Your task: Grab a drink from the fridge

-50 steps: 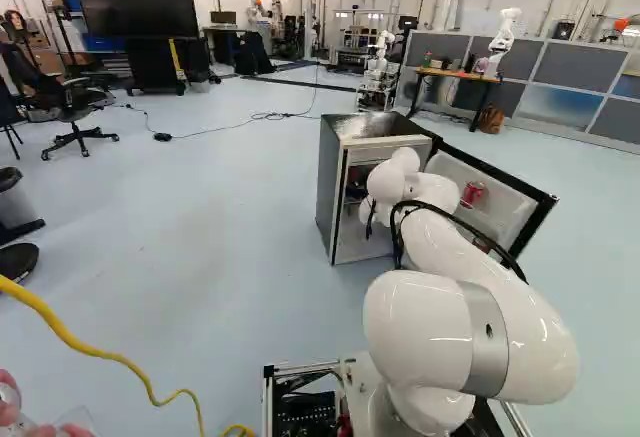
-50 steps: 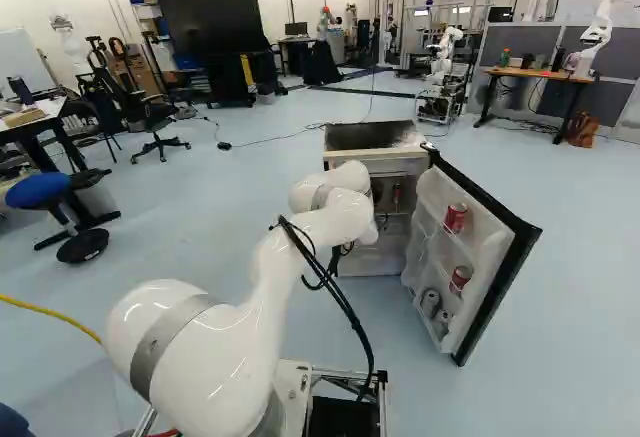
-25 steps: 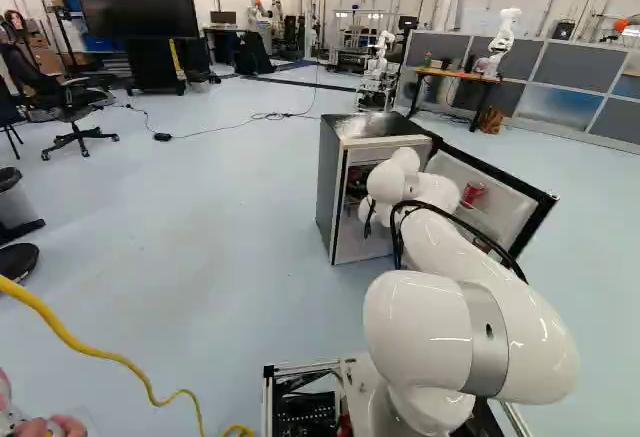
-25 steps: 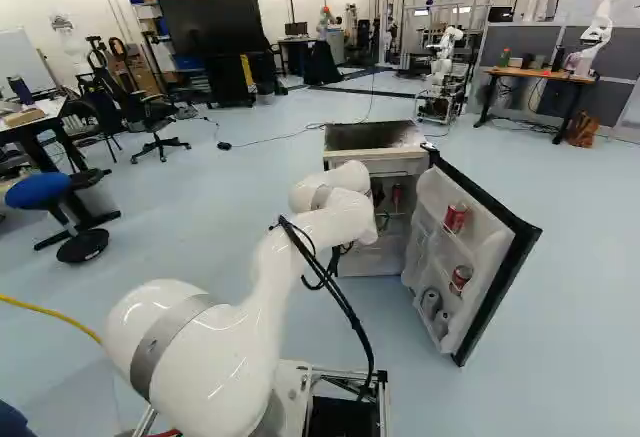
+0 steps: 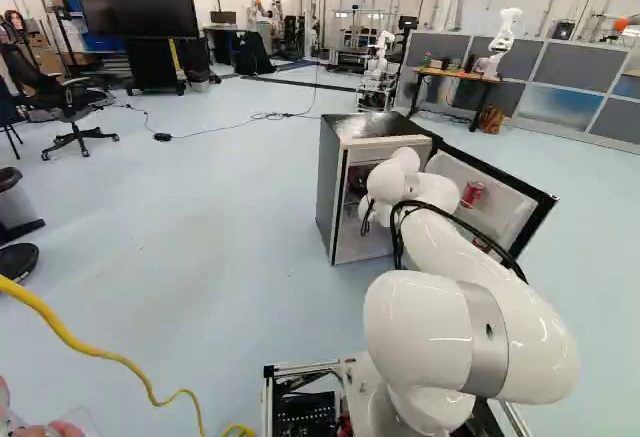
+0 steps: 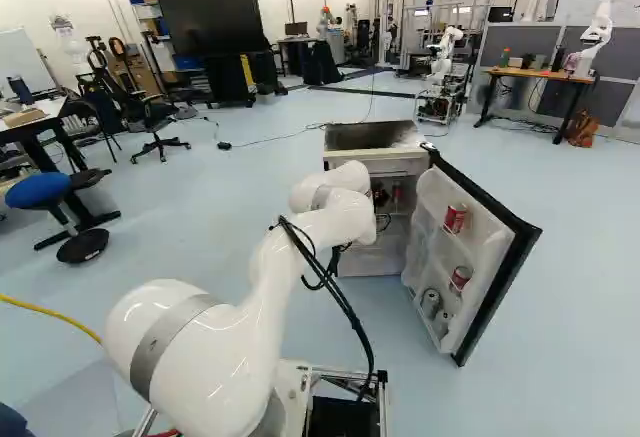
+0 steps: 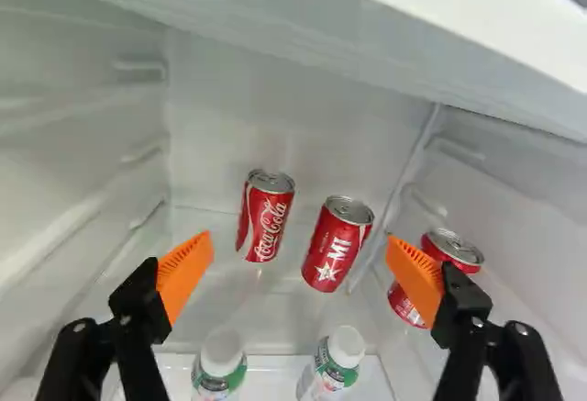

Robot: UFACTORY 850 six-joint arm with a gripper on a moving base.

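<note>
And the arm (image 6: 335, 219) barely budges from a moment ago, fridge (image 5: 332, 182) and door (image 6: 495, 242) right where they were, the gripper (image 7: 300, 250) gaping and gripping nothing, with two red cans (image 7: 337, 247) ahead between its fingers and a third red can (image 7: 456, 248) partly behind one, all inside the fridge

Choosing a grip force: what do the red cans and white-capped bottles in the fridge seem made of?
The red cans look like smooth printed metal, with silvery lids. The bottles have matte white, likely plastic caps; bodies could be plastic or glass.
</note>
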